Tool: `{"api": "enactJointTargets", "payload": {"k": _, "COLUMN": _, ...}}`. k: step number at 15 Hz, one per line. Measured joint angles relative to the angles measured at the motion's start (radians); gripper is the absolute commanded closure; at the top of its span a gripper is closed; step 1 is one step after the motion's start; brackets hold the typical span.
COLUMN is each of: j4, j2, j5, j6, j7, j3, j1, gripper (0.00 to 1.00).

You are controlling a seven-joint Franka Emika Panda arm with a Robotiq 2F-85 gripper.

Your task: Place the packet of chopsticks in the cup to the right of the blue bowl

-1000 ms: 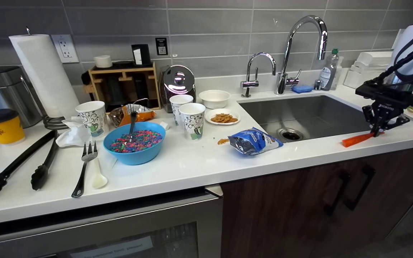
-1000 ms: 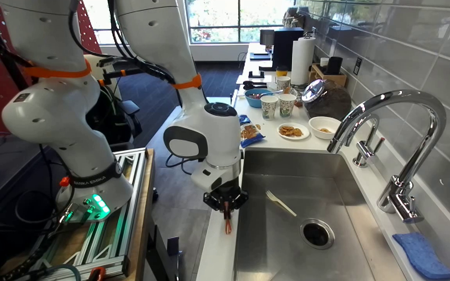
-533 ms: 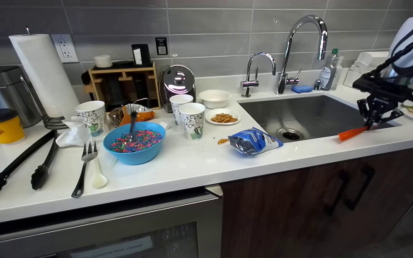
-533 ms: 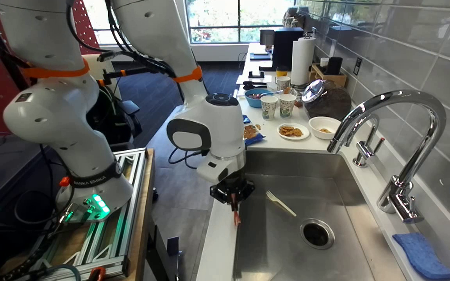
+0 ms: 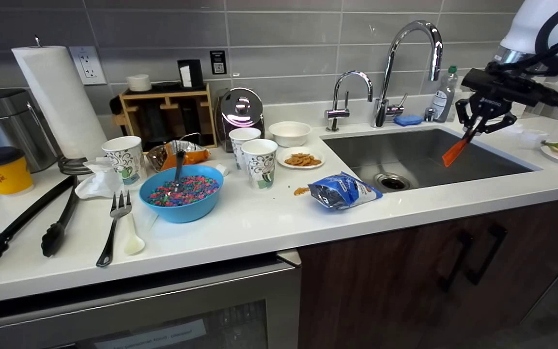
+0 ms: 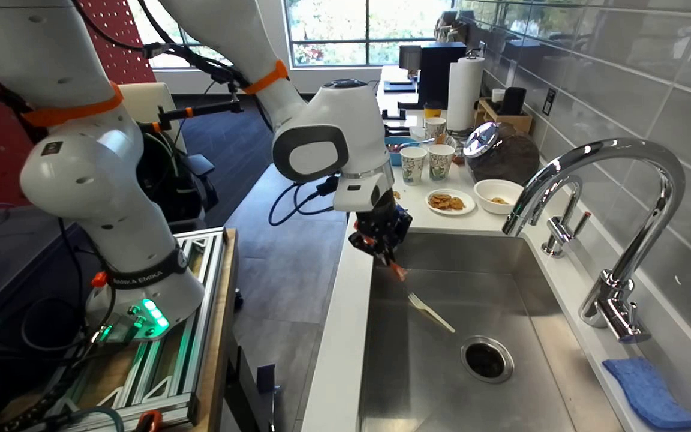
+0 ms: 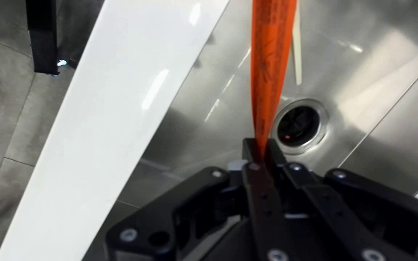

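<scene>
The packet of chopsticks [image 5: 455, 152] is a long orange-red strip. My gripper [image 5: 471, 131] is shut on one end of it and holds it above the sink, its free end slanting down and left. In the wrist view the packet [image 7: 271, 61] runs up from between the fingertips [image 7: 262, 150]. The packet [image 6: 398, 272] also shows in an exterior view below the gripper [image 6: 386, 255]. The blue bowl [image 5: 182, 212] holds purple-pink bits and a spoon. Two alike printed white paper cups stand to its right: a front cup [image 5: 260, 165] and a partly hidden rear cup [image 5: 238, 138].
A tall faucet [image 5: 434, 46] and a smaller faucet [image 5: 337, 114] rise behind the sink [image 6: 417, 378]. A blue snack bag [image 5: 344, 191] lies between sink and cups. A plate of crackers [image 5: 301, 160] and a white bowl [image 5: 289, 134] stand behind. A third printed cup [image 5: 125, 157] stands left.
My gripper has risen from near the counter's front edge and moved over the sink, towards the cups, with the packet in it. The packet's free end now points more downward.
</scene>
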Motion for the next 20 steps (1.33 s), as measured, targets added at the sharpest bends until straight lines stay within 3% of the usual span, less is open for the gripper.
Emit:
{"api": "enactJointTargets", "payload": {"k": 4, "j4": 0.059, "j2": -0.030, "j5": -0.027, "j6": -0.030, "j7": 0.130, "j3": 0.124, "j1": 0.096, "gripper": 0.98}}
{"api": "enactJointTargets", "payload": {"k": 7, "j4": 0.164, "j2": -0.005, "j5": -0.056, "j6": -0.030, "j7": 0.331, "j3": 0.204, "j1": 0.146, "gripper": 0.98}}
{"api": "enactJointTargets", "payload": {"k": 9, "j4": 0.262, "j2": 0.031, "j5": -0.120, "j6": -0.035, "j7": 0.461, "j3": 0.218, "j1": 0.161, "gripper": 0.98}}
{"api": "enactJointTargets", "payload": {"k": 11, "j4": 0.380, "j2": 0.080, "j5": -0.222, "j6": -0.055, "j7": 0.586, "j3": 0.184, "j1": 0.195, "gripper": 0.98}}
{"api": "enactJointTargets", "payload": {"k": 13, "j4": 0.500, "j2": 0.135, "j5": -0.339, "j6": -0.091, "j7": 0.702, "j3": 0.093, "j1": 0.282, "gripper": 0.98}}
{"api": "enactJointTargets", "payload": {"k": 16, "j4": 0.642, "j2": 0.218, "j5": -0.491, "j6": -0.163, "j7": 0.863, "j3": -0.061, "j1": 0.473, "gripper": 0.98}}
{"api": "enactJointTargets", "payload": {"k": 20, "j4": 0.711, "j2": 0.308, "j5": -0.703, "j6": -0.263, "j7": 1.077, "j3": -0.179, "j1": 0.721, "gripper": 0.98}}
